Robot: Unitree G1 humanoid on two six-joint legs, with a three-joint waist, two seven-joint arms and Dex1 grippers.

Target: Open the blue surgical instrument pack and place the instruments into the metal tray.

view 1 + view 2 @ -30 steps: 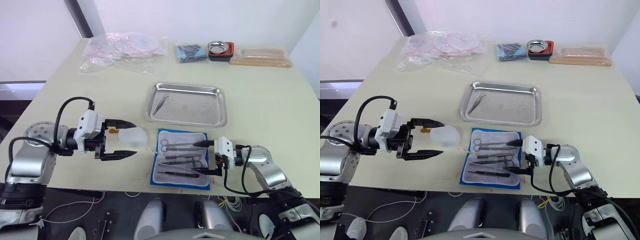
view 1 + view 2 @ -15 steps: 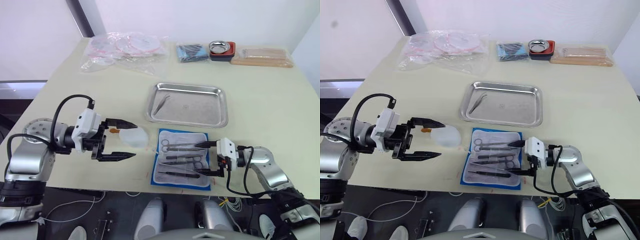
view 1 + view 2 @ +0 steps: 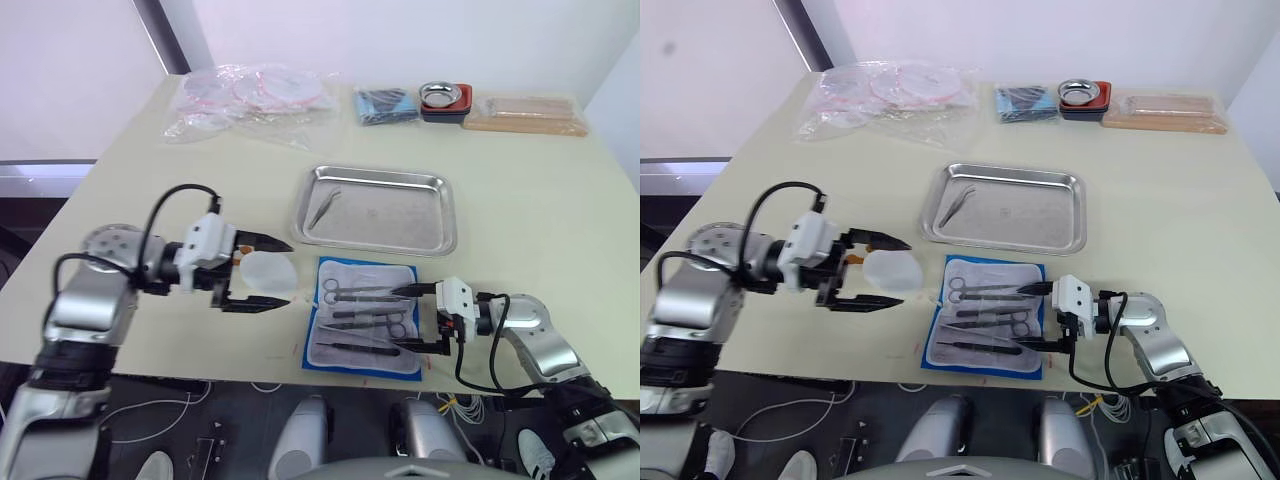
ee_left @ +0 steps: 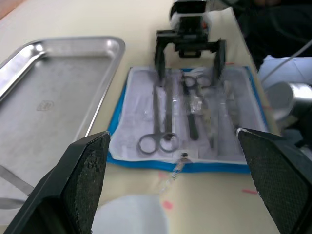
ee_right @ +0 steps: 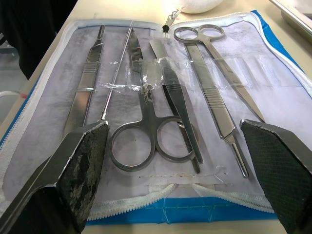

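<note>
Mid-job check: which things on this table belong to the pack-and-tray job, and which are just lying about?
Belongs to the job:
- open blue pack
- instruments in it
- metal tray
- tweezers already in the tray

Lying about:
- clear plastic bags
- dark blue bundle
- small steel bowl
- tan packet
- white round pad

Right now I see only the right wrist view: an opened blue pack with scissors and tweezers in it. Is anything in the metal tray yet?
Observer: Yes. One slim tool lies in the metal tray, near its left end.
Operator: Where is the other arm?
Observer: The left fingers are spread open just left of the pack, on either side of a pale round pad on the table.
Operator: What is at the far end of the table?
Observer: Clear plastic bags, a dark blue bundle, a small steel bowl and a tan block.
</note>
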